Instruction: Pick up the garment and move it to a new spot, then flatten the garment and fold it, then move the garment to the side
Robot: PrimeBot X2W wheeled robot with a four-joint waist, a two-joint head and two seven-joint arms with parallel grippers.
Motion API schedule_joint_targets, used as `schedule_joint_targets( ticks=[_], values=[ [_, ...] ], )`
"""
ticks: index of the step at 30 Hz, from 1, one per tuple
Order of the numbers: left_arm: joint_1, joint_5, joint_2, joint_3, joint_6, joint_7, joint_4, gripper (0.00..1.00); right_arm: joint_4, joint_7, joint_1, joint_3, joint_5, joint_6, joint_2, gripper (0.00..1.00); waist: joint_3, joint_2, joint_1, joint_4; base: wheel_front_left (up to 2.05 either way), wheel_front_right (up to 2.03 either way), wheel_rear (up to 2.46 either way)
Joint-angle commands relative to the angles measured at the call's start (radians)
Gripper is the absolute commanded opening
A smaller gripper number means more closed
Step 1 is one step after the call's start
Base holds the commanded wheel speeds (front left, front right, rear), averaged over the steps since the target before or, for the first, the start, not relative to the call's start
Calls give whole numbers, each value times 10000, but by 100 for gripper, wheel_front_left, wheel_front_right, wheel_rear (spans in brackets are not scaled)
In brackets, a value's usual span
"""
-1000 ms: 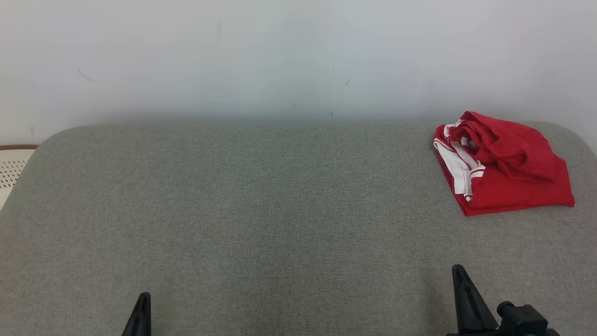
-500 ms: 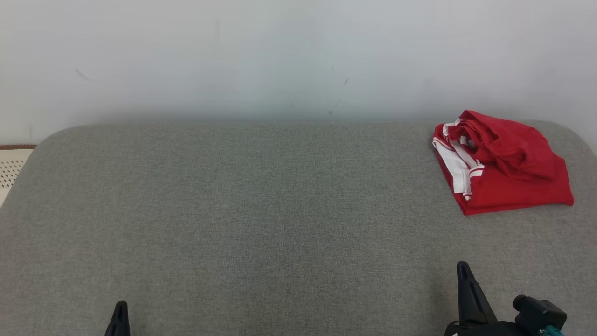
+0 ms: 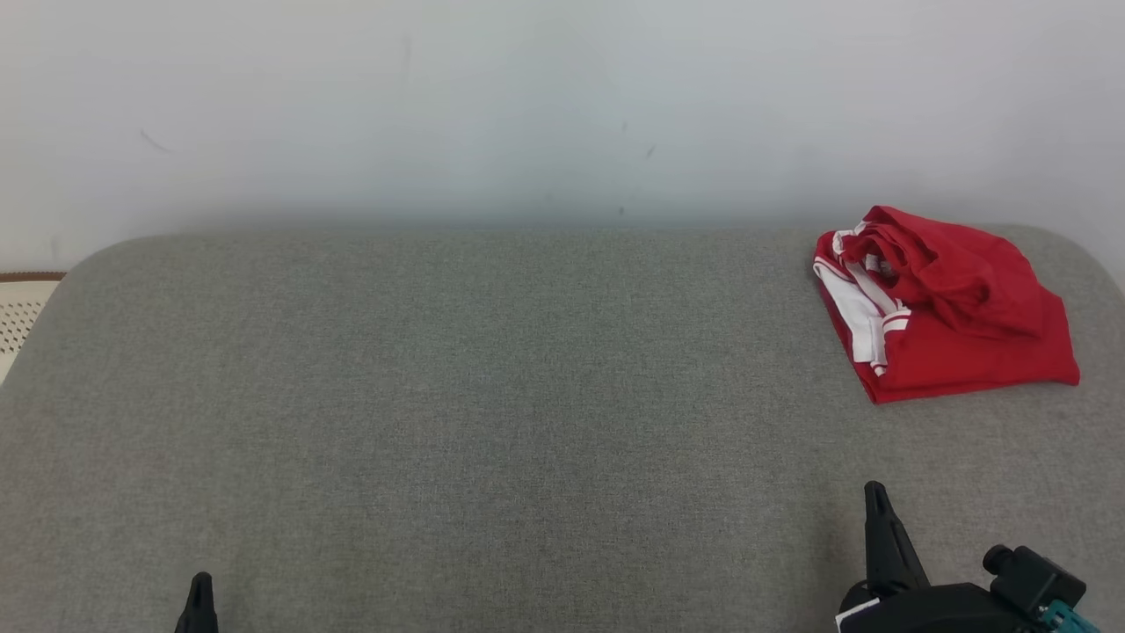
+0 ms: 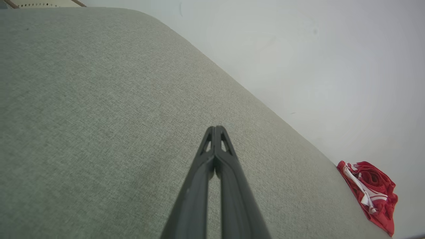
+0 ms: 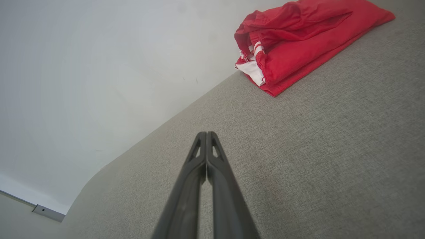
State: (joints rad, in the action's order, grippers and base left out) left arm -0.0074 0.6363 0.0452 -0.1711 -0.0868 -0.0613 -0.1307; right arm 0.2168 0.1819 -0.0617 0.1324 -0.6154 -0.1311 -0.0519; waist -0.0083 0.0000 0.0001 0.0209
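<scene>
A red garment (image 3: 949,308) with white trim lies folded in a bundle at the far right of the grey cushioned surface (image 3: 492,396). The left wrist view has the garment (image 4: 372,189) at its lower right; the right wrist view has the garment (image 5: 298,43) at its upper right. My left gripper (image 3: 199,587) pokes up at the bottom left, shut with its tips together (image 4: 215,127) and holding nothing. My right gripper (image 3: 874,492) stands at the bottom right, well short of the garment, shut and holding nothing, its tips pressed together (image 5: 206,133).
A pale wall (image 3: 562,105) runs right behind the cushioned surface. A perforated cream object with a brown rim (image 3: 22,312) sits past the surface's left end. The surface's rounded corners fall off at far left and far right.
My left gripper has slid down and to the left, almost out of the head view. My right gripper has shifted slightly right and up. The garment lies as before.
</scene>
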Motion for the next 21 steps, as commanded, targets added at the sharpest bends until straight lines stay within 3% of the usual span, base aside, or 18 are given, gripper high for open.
schedule_joint_targets(
  ticks=[1,21],
  values=[
    [-265,298,48,-110,-68,78,58,0,-69,-59,-307,17,-326,0,0,0,1,0,0,-1,0,0,0],
    [-520,3105,57,-743,-198,1087,-344,0,413,-472,-808,65,-3396,2,8,0,38,0,-1,-46,0,0,0]
  ],
)
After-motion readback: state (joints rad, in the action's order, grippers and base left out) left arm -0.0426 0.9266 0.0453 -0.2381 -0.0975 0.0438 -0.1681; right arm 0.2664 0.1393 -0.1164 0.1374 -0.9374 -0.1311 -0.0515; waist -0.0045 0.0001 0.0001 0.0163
